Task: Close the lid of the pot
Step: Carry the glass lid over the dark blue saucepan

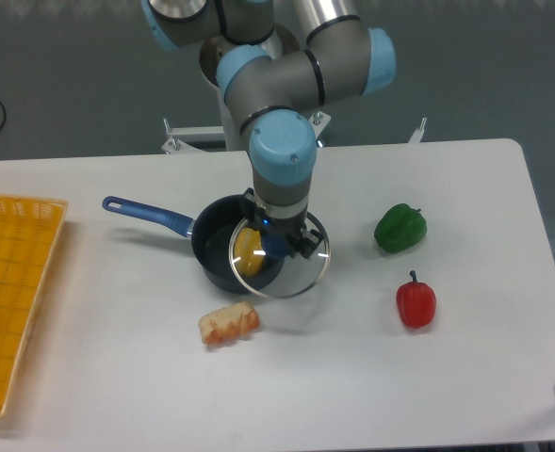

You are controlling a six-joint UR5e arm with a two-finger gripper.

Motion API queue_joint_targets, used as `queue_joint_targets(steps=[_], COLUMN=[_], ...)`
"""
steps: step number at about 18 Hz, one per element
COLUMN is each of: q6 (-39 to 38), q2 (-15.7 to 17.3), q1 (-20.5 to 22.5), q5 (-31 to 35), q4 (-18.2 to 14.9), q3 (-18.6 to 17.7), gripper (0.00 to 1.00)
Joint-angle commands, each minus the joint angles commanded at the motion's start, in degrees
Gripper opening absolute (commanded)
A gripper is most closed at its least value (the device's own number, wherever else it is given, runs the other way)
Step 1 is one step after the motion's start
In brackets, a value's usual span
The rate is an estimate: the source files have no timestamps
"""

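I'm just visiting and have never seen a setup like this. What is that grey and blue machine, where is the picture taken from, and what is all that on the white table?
The machine is a robot arm with a two-finger gripper at its tip. The picture comes from one fixed camera looking down at the table from the front. The gripper is holding a round glass lid by its blue centre knob, hanging partly over a dark pot with a long blue handle; the lid sits off to the pot's right side, not yet on it. Inside the pot lies a yellow pepper. Also on the table: a green pepper, a red pepper, a browned piece of food in front of the pot, and a yellow tray at the left edge.
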Motion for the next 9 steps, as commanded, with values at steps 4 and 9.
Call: queue_joint_targets(steps=[4, 9], q6=[-0.1, -0.3], q2=[0.8, 1.8], q1=[-1.9, -4.1], q5=[-0.4, -0.3], q4=[0.2, 0.3], q3=[-0.4, -1.8], gripper=[0.46, 0.46])
